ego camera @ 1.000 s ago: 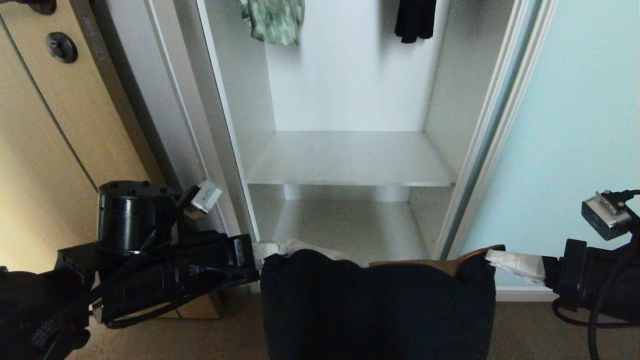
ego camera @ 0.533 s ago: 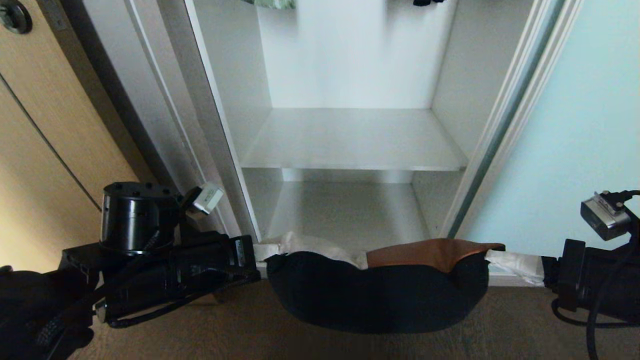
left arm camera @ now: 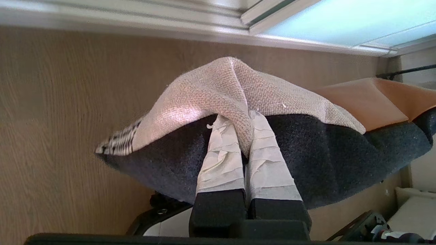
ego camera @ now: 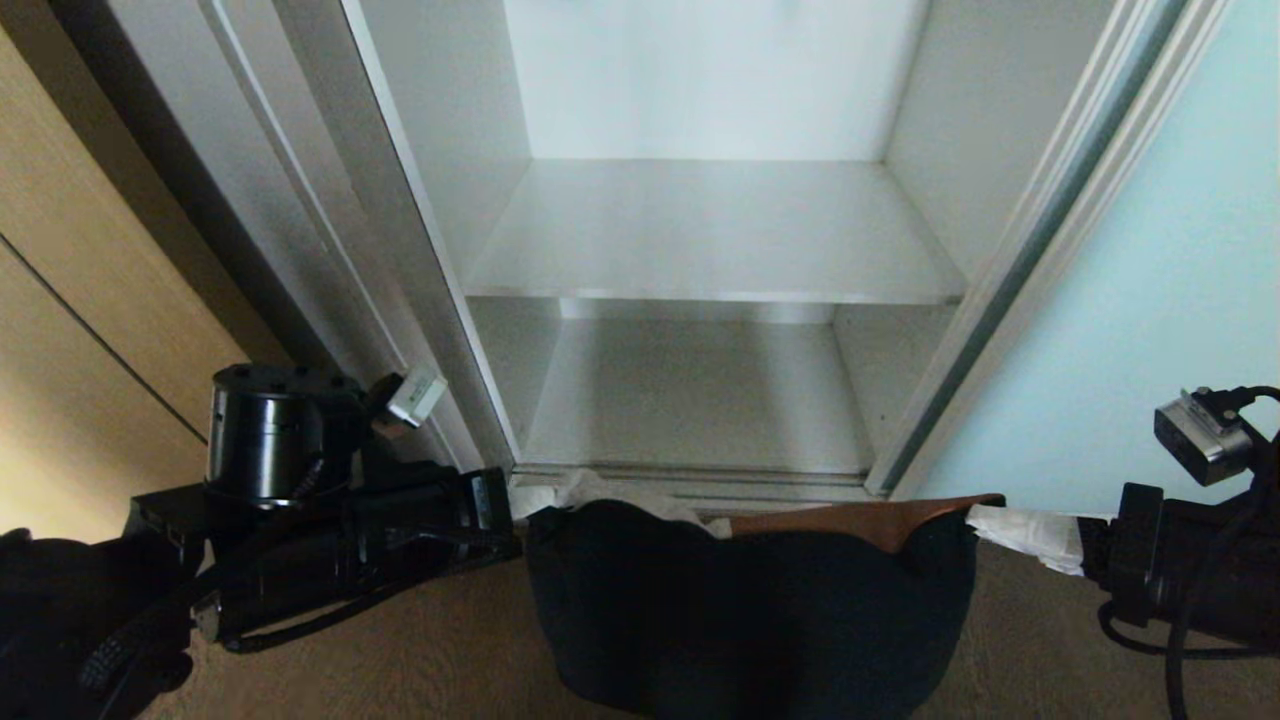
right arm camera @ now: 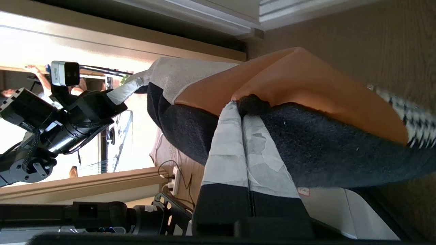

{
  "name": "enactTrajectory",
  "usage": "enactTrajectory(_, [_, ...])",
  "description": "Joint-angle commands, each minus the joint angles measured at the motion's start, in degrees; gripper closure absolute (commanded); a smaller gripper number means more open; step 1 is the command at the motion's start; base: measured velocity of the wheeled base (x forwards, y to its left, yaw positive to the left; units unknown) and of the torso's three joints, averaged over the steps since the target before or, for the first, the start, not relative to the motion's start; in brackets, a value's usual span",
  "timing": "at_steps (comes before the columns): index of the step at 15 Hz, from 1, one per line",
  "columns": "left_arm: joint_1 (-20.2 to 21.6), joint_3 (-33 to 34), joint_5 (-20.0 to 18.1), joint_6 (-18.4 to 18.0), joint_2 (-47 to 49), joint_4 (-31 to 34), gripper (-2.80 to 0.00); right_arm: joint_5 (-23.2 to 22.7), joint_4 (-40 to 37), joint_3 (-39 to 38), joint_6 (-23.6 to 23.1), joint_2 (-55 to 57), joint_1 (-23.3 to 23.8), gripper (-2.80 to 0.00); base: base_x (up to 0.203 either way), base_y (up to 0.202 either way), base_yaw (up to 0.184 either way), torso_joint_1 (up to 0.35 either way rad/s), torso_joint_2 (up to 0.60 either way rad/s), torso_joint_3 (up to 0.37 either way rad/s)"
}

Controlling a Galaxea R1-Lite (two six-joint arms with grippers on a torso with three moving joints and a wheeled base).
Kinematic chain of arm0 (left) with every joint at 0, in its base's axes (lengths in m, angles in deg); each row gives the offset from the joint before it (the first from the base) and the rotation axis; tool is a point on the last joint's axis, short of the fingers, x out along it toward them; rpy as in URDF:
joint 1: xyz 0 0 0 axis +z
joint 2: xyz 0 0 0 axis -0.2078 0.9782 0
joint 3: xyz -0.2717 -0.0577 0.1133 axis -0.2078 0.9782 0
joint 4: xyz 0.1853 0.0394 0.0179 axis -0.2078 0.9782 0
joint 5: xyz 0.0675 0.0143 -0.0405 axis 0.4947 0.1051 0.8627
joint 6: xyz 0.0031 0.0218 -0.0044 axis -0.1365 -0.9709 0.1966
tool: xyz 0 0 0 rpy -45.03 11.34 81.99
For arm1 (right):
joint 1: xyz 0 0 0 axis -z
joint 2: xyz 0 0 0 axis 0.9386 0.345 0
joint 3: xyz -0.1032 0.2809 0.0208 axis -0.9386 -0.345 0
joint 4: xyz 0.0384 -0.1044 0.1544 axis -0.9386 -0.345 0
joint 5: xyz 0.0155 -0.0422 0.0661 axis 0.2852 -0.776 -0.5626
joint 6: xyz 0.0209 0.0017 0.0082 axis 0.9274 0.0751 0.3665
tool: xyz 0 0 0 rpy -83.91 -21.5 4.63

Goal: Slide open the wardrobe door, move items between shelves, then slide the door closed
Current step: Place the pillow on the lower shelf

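The item, a soft patchwork cushion, black on one side with rust-orange, white knit and houndstooth patches on the other, hangs in front of the wardrobe's bottom opening. My left gripper (ego camera: 525, 498) is shut on the cushion's left end; in the left wrist view its taped fingers (left arm camera: 221, 160) pinch the white knit fold. My right gripper (ego camera: 1010, 525) is shut on the right end, its fingers (right arm camera: 224, 149) clamping the black and orange edge. Two white shelves stand bare, the upper (ego camera: 715, 240) and the lower (ego camera: 700, 400). The sliding wardrobe door (ego camera: 1160, 300) stands slid to the right.
A tan wooden door (ego camera: 90, 330) is at the left, beside the wardrobe's white side frame (ego camera: 300, 250). The door track (ego camera: 690, 478) runs along the wardrobe's bottom edge. Wood-look floor (ego camera: 420, 660) lies under the cushion.
The whole head view has shifted: the shelves sit higher in the picture and the hanging garments have left the top. Both grippers keep their hold on the cushion.
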Motion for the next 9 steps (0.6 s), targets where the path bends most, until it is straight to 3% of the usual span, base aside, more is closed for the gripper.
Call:
enactTrajectory(1, [-0.04,-0.10,-0.10,0.17,0.24,-0.16,0.00,-0.18,0.18,-0.03,0.22,0.10,-0.02,0.00,0.000,0.000,0.000,0.001,0.00,-0.202])
enactTrajectory(9, [0.05,-0.01,-0.10,0.18,0.33,-0.16,0.00,-0.18,0.18,-0.11,0.22,0.01,-0.02,0.00,0.000,0.000,0.000,0.001,0.00,-0.199])
